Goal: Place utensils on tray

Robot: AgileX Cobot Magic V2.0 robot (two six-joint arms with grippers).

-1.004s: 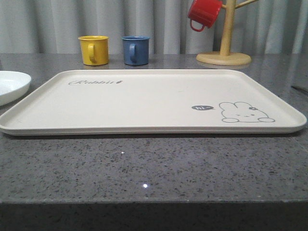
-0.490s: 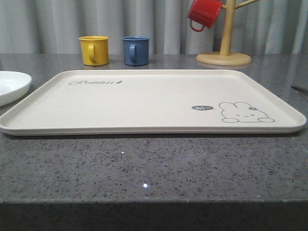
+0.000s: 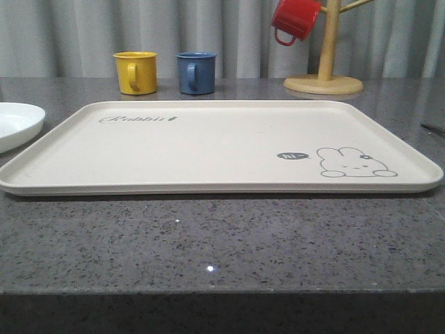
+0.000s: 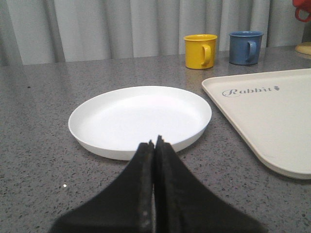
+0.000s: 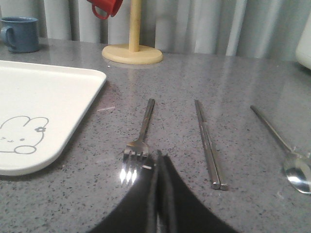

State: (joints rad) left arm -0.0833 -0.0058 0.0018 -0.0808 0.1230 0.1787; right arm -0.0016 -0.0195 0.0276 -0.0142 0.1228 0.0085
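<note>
The cream tray (image 3: pixel 208 149) with the rabbit drawing lies bare in the middle of the counter. Left of it sits the round white plate (image 4: pixel 140 116), just past my left gripper (image 4: pixel 155 141), which is shut with nothing in it. Right of the tray (image 5: pixel 43 111) lie a fork (image 5: pixel 141 136), a pair of chopsticks (image 5: pixel 208 143) and a spoon (image 5: pixel 286 150) side by side on the counter. My right gripper (image 5: pixel 161 155) is shut and empty, its tips close beside the fork's tines.
A yellow mug (image 3: pixel 135 72) and a blue mug (image 3: pixel 195 72) stand behind the tray. A wooden mug tree (image 3: pixel 324 69) with a red mug (image 3: pixel 295 19) stands at the back right. A white object (image 5: pixel 305 46) stands at the far right.
</note>
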